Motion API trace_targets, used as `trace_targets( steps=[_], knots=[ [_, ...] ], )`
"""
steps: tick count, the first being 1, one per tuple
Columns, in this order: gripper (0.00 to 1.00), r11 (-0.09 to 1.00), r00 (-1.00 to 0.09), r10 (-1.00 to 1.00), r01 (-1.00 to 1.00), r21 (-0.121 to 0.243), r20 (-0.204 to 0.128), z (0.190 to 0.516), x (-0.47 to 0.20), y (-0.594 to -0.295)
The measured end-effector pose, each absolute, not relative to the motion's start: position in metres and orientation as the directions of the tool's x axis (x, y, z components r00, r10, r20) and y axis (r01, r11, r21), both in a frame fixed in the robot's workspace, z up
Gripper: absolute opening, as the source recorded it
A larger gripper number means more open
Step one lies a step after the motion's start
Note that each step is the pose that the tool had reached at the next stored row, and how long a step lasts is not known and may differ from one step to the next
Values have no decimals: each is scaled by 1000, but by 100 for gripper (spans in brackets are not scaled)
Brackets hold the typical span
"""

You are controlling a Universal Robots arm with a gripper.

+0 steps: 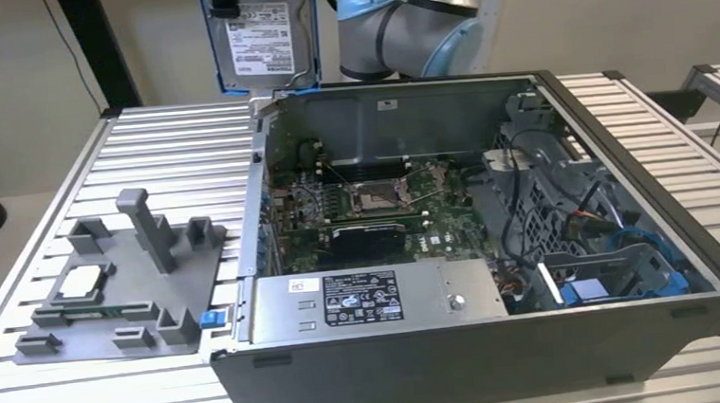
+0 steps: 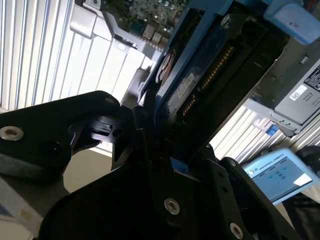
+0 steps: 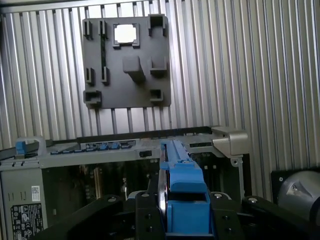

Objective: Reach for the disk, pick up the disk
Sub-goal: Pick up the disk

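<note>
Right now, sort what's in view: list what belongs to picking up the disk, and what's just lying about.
Job in hand:
- the disk, held up above the case
- the gripper, closed on the disk's blue-bracketed edge

Lying about:
- open computer case
- grey fixture tray
- white-topped chip, seated in the tray
- slatted table

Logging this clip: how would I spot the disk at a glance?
Start at the open computer case on the slatted table. Above its far corner, at the exterior view's left, the disk hangs upright in the gripper. Unlike the small chip on the grey tray, it is silver, white-labelled and blue-edged.
</note>
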State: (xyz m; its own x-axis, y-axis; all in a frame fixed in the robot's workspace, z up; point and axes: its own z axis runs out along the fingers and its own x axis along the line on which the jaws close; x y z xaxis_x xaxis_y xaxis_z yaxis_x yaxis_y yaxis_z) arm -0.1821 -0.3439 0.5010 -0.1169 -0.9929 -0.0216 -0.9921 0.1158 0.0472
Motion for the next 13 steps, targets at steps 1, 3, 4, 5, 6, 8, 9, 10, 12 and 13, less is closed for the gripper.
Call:
trace_targets(
  steps=[1,3,4,5,6,8,9,10,12,13],
  knots=[
    [0,116,-117,-993,-992,47,-22,501,-179,-344],
    [0,116,-117,-993,-992,48,-22,501,-172,-344],
    [0,116,-117,-993,-992,48,-22,501,-169,-344],
    [0,116,-117,-993,-992,48,-22,501,-166,-344],
    [0,116,-117,-993,-992,48,-21,501,-163,-344],
    [0,116,-117,-993,-992,48,-21,501,-156,-344],
    [0,116,-117,-993,-992,48,-21,501,-153,-344],
    [0,116,-117,-993,-992,49,-21,501,-150,-344],
    [0,116,-117,-993,-992,49,-21,501,-143,-344],
    [0,116,-117,-993,-992,49,-21,501,-140,-344]
  ],
)
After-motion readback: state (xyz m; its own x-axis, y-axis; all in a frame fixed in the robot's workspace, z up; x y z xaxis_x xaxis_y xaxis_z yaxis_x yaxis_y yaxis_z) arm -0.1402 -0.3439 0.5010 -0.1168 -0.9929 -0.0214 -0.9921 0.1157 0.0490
